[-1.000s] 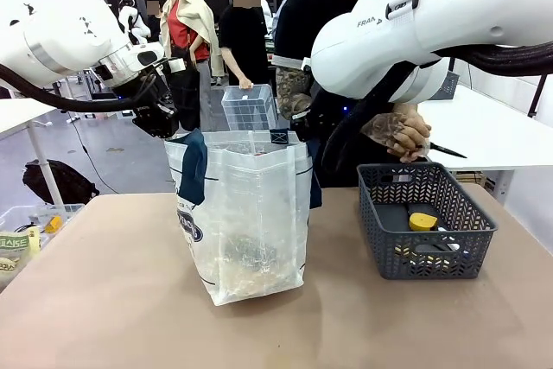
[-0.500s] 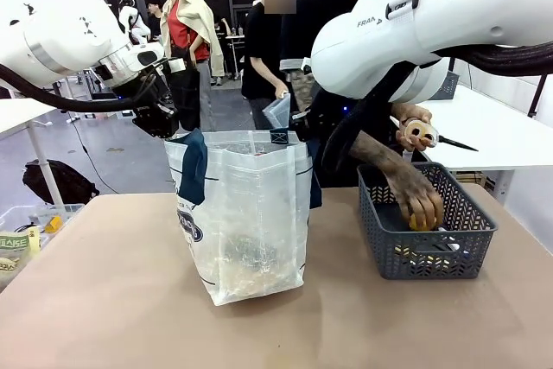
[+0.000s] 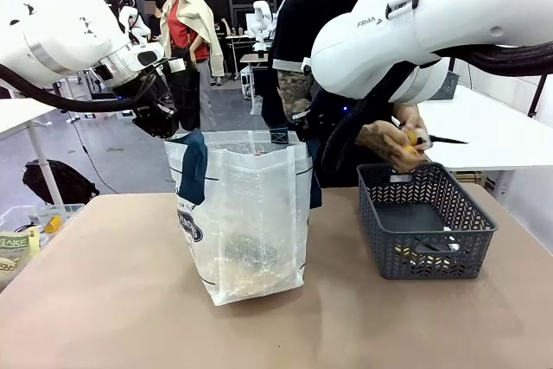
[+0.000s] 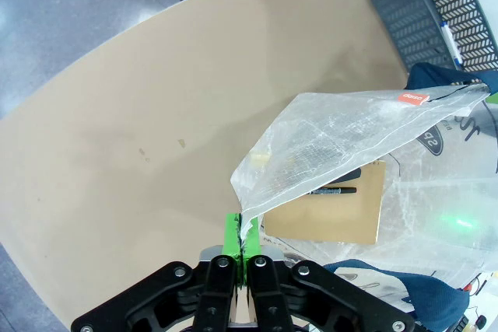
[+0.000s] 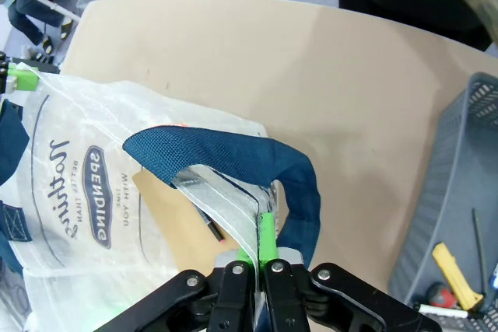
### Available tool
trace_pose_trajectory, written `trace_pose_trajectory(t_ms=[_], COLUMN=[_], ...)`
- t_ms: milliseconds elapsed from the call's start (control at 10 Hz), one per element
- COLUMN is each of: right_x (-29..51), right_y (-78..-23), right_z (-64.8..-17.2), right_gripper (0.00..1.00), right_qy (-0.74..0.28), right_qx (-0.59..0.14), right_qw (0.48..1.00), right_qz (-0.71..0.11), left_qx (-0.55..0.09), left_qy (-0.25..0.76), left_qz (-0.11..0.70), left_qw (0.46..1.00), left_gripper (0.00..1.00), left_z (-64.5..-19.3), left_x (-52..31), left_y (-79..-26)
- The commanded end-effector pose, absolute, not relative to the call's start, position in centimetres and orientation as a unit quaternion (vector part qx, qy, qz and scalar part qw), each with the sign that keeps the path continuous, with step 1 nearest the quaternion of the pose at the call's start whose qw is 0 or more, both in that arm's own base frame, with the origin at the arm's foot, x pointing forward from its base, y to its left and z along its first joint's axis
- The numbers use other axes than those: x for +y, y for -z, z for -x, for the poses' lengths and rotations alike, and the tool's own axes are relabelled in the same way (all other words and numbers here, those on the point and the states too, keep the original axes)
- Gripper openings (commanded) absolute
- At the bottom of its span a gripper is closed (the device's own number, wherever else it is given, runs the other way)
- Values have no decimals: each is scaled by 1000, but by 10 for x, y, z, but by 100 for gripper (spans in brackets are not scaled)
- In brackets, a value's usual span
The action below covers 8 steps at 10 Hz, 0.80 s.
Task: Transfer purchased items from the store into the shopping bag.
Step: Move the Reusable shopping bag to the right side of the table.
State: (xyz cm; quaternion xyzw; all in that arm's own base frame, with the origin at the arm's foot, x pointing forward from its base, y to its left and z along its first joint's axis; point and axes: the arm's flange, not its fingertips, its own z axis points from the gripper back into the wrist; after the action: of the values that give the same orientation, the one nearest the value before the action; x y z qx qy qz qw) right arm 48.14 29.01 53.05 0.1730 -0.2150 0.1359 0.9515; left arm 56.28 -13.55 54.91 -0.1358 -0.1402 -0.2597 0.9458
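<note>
The shopping bag (image 3: pixel 246 213) stands open mid-table, held by both rims. My left gripper (image 3: pixel 168 125) (image 4: pixel 243 242) is shut on its left rim. My right gripper (image 5: pixel 263 258) is shut on the right rim beside a navy handle (image 5: pixel 233 153). In the left wrist view, a flat brown item (image 4: pixel 334 211) and a black pen (image 4: pixel 331 190) lie inside the bag. The store, a dark grey basket (image 3: pixel 428 252), sits to the right. Above its far edge the person's hand (image 3: pixel 389 140) holds a rounded yellow item (image 3: pixel 416 139). A yellow tool (image 5: pixel 457 266) lies in the basket.
A clear bin (image 3: pixel 26 222) with packaged goods stands off the table's left side. A white table (image 3: pixel 484 140) is behind the basket. Bare brown tabletop (image 3: pixel 112 300) spreads in front of and left of the bag.
The person's hand reached into the basket, took the rounded yellow item and lifted it out above the far edge. Both grippers and the bag have stayed put.
</note>
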Motion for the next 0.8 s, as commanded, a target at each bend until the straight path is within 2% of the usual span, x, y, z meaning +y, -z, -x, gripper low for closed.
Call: trace_pose_trajectory(t_ms=[0, 700], right_x=[287, 287], right_y=[-531, -531], right_z=[-482, -482], right_gripper=[0, 0], right_qy=[-134, -134], right_qx=[-215, -215], right_qw=[951, 951], right_qz=[-177, -177], left_qx=[-141, -141], left_qy=[251, 251], left_qz=[135, 135], left_qw=[948, 948], left_gripper=[0, 0], left_z=[-562, -562], left_x=[-132, -132], left_y=[-552, -552])
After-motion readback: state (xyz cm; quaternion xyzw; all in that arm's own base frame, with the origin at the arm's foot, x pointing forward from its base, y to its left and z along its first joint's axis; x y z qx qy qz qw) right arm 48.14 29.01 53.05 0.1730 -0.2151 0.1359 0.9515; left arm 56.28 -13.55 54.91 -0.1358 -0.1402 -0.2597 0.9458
